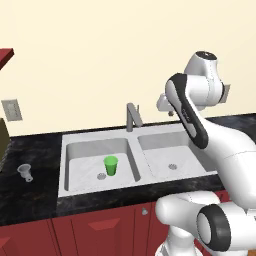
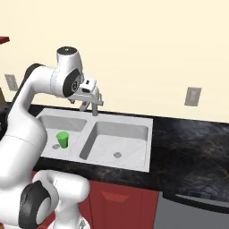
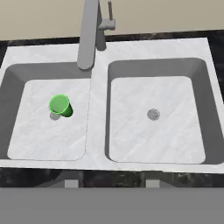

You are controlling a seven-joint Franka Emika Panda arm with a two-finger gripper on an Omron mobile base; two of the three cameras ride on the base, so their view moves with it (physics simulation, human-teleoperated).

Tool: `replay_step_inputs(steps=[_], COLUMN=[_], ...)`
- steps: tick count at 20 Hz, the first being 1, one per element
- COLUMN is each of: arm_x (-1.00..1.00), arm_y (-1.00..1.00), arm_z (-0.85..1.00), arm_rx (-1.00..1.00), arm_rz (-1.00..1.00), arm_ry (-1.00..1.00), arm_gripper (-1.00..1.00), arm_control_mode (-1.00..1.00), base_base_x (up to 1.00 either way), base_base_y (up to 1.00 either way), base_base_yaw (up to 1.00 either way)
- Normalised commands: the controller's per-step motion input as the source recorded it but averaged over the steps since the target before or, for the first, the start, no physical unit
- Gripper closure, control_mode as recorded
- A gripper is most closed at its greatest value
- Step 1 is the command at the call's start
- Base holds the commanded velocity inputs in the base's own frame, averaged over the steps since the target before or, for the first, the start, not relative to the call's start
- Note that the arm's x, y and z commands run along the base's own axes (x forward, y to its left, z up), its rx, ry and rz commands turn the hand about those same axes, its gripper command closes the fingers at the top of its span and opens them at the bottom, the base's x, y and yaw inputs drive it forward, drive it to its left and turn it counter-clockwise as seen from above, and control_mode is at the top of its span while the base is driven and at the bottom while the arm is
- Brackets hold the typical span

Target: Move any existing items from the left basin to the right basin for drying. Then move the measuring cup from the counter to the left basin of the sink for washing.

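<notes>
1. From the left base view, a small bright green tapered plastic tumbler (image 1: 111,165) stands upright in the light grey rectangular steel left basin (image 1: 82,175), just beside its round drain, while the twin right basin (image 1: 160,155) lies across the central divider

2. On the black speckled glossy stone bench (image 1: 27,200) left of the light grey steel double-bowl sink (image 1: 95,137), the tiny translucent grey-white measuring cup (image 1: 25,172) sits well apart from the tumbler; a grey angular faucet (image 1: 132,116) rises behind the divider, and a grey wall outlet (image 1: 11,110) hangs on the cream wall

3. From the right base view, the white arm holds its end effector (image 2: 88,106) high above the back rim of the sink, near the faucet and apart from the tumbler; I cannot tell how its fingers stand

4. From the hand view, looking down on both basins, the tumbler appears tilted by the camera angle, touching or overlapping the left drain; the small light grey finger tips (image 3: 71,183) sit far apart at the bottom, spread wide, pinching nothing
</notes>
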Motion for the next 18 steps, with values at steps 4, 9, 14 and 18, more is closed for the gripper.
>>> replay_step_inputs(steps=[4, 9, 14, 18], arm_x=[-0.07, -0.10, -0.01, 0.00], arm_y=[0.08, 0.27, 0.33, 0.44], arm_z=[0.00, -0.05, -0.18, -0.28], arm_rx=[0.00, 0.00, 0.00, 0.00], arm_rz=[0.00, 0.02, 0.01, 0.00], arm_ry=[0.00, 0.00, 0.00, 0.01], arm_gripper=[-1.00, -1.00, -1.00, -1.00], arm_control_mode=[-1.00, -1.00, -1.00, -1.00], base_base_x=[0.00, 0.00, 0.00, 0.00], base_base_y=[0.00, 0.00, 0.00, 0.00], base_base_yaw=[0.00, 0.00, 0.00, 0.00])
